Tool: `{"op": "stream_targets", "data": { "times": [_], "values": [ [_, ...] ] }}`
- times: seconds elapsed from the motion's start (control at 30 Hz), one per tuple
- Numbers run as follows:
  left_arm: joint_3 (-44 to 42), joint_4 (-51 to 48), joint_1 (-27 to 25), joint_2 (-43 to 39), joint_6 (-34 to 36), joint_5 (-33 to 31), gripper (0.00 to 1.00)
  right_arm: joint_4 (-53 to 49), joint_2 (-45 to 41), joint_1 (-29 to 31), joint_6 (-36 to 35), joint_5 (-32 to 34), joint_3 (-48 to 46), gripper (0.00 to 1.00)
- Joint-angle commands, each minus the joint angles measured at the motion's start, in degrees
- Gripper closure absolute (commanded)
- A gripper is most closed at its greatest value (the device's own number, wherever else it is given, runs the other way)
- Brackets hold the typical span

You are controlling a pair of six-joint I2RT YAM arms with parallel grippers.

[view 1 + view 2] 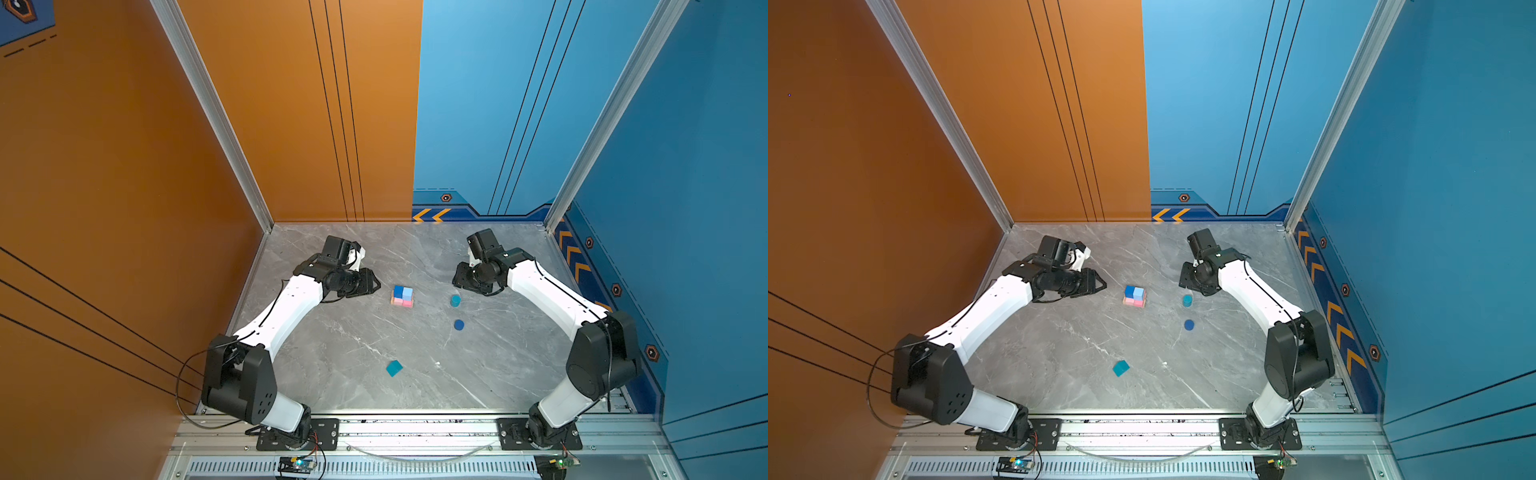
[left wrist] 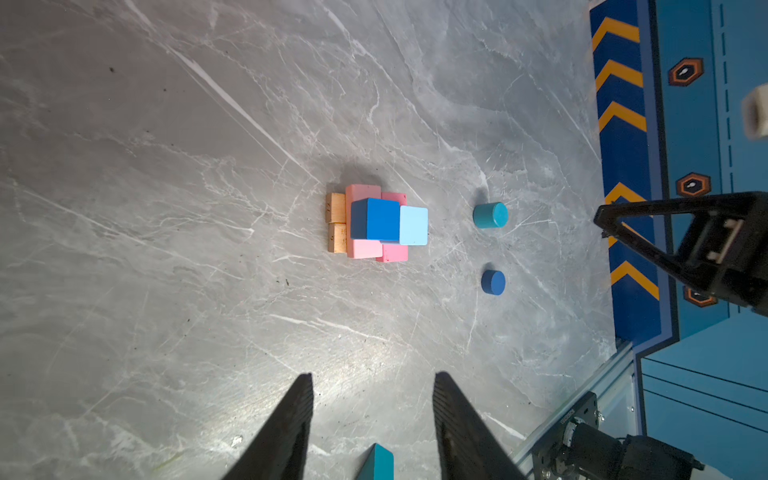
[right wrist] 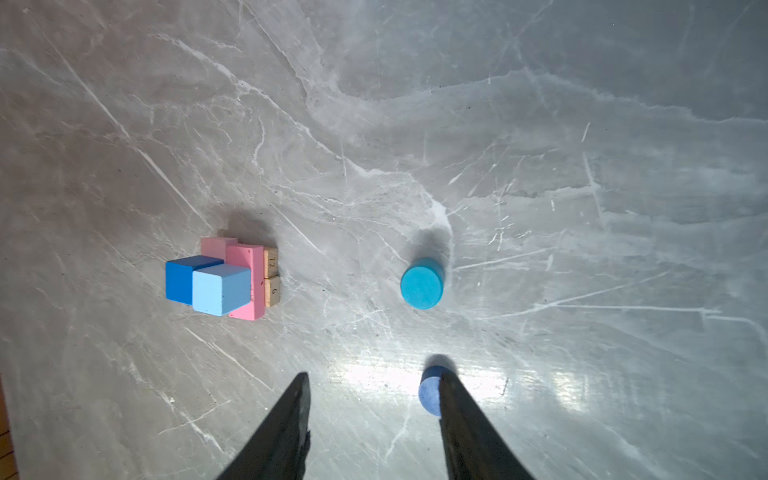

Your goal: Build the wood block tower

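Note:
The partly built wood block tower [image 1: 402,296] stands mid-table: tan bars [image 2: 336,222] at the bottom, pink bars [image 2: 365,249] across them, a dark-blue cube [image 2: 376,218] and a light-blue cube [image 2: 413,224] on top. A teal cylinder [image 1: 455,301] and a dark-blue cylinder [image 1: 459,325] stand to its right. A teal triangular prism lies alone nearer the front. My left gripper [image 2: 372,376] hovers left of the tower, open and empty. My right gripper [image 3: 374,374] hovers above the cylinders, open and empty; one finger [image 3: 457,415] partly hides the dark-blue cylinder [image 3: 430,392].
The grey marble table [image 1: 332,340] is walled by an orange panel [image 1: 124,166] on the left and blue panels [image 1: 685,208] at the back and right. An aluminium rail [image 1: 415,428] with both arm bases runs along the front edge.

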Motion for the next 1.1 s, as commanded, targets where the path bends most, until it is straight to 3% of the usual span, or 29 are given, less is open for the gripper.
{"op": "stream_targets", "data": {
  "times": [0.0,0.2,0.57,1.07],
  "values": [
    [-2.32,2.49,0.95,-4.53,0.33,-2.54,0.51,-6.3,3.61,0.15,-4.41,3.87,3.67,0.49],
    [-8.02,7.76,2.67,-12.38,-0.33,-4.69,0.51,-8.67,9.6,1.44,-5.96,4.99,8.47,0.49],
    [-20.24,14.09,4.74,-25.39,-0.87,-10.41,0.46,-8.6,11.68,2.53,-7.84,7.29,9.36,0.48],
    [-20.54,6.94,3.84,-32.0,-1.02,-12.63,0.43,-7.06,11.54,3.6,-10.35,9.38,8.08,0.46]
  ]
}}
